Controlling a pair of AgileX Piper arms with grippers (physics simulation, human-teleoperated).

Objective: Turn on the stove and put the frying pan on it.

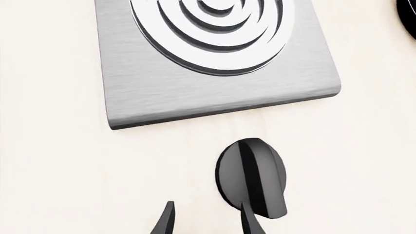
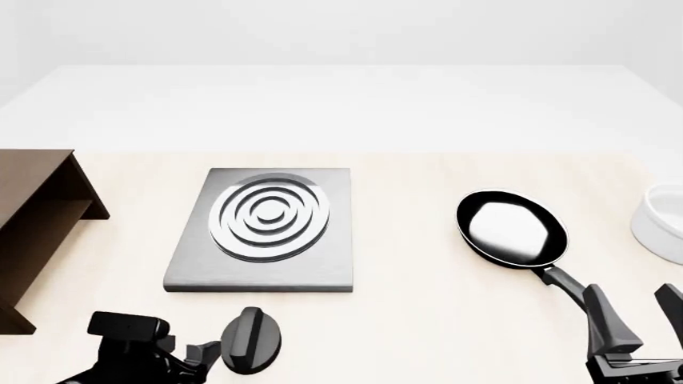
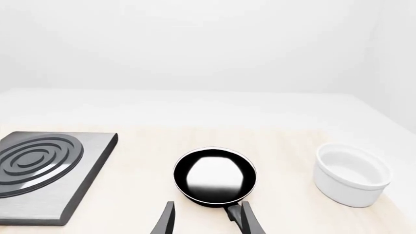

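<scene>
The stove [image 2: 261, 268] is a flat grey slab with silver-white rings, lying left of centre; its near edge also shows in the left wrist view [image 1: 215, 92]. A black knob [image 2: 249, 340] sits on the table just in front of it. My left gripper [image 2: 206, 353] is low beside the knob on its left, open [image 1: 208, 222], with one finger [image 1: 250, 222] overlapping the knob [image 1: 250, 175]. The frying pan [image 2: 510, 226] rests on the table to the right of the stove. My right gripper [image 2: 638, 314] is open at the handle end [image 3: 208, 222], the handle [image 3: 231, 212] lining up with one of its fingers.
A white bowl [image 2: 660, 220] stands at the right edge, beyond the pan [image 3: 215, 176]. A brown wooden shelf [image 2: 32, 232] occupies the left edge. Bare light tabletop separates the stove [image 3: 46, 170] from the pan.
</scene>
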